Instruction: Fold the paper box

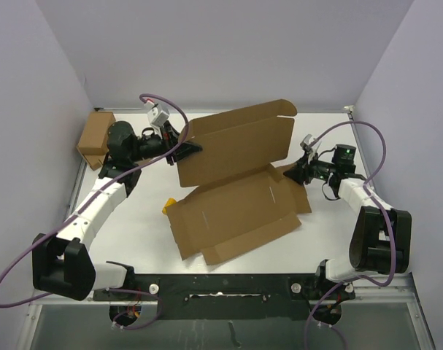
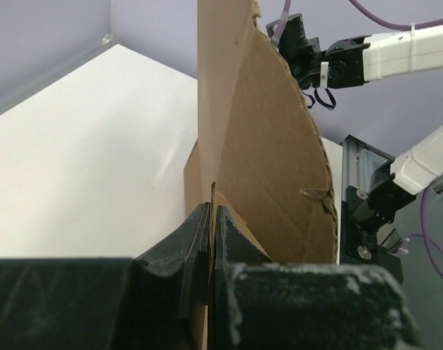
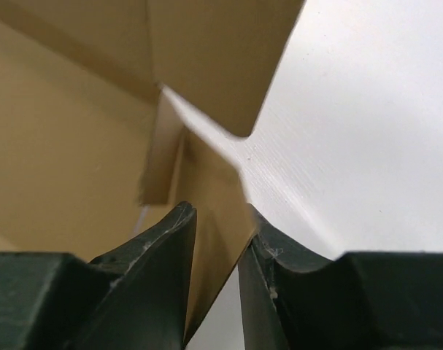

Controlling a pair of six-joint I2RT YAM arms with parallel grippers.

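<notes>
The paper box (image 1: 236, 208) is a large brown die-cut sheet lying in the middle of the white table (image 1: 137, 219), with its far panel (image 1: 239, 142) lifted upright. My left gripper (image 1: 186, 148) is shut on that panel's left edge. In the left wrist view the cardboard (image 2: 265, 146) stands thin between the pressed fingers of that gripper (image 2: 212, 211). My right gripper (image 1: 293, 173) is at the sheet's right corner flap. The right wrist view shows its jaws (image 3: 217, 219) apart, the flap (image 3: 206, 189) resting against the right finger with a gap to the left one.
A small brown cardboard box (image 1: 95, 137) sits at the far left behind the left arm. A small yellow cylinder (image 1: 166, 207) peeks out at the sheet's left edge. White walls close in the table on three sides. The right arm (image 2: 382, 58) shows beyond the panel in the left wrist view.
</notes>
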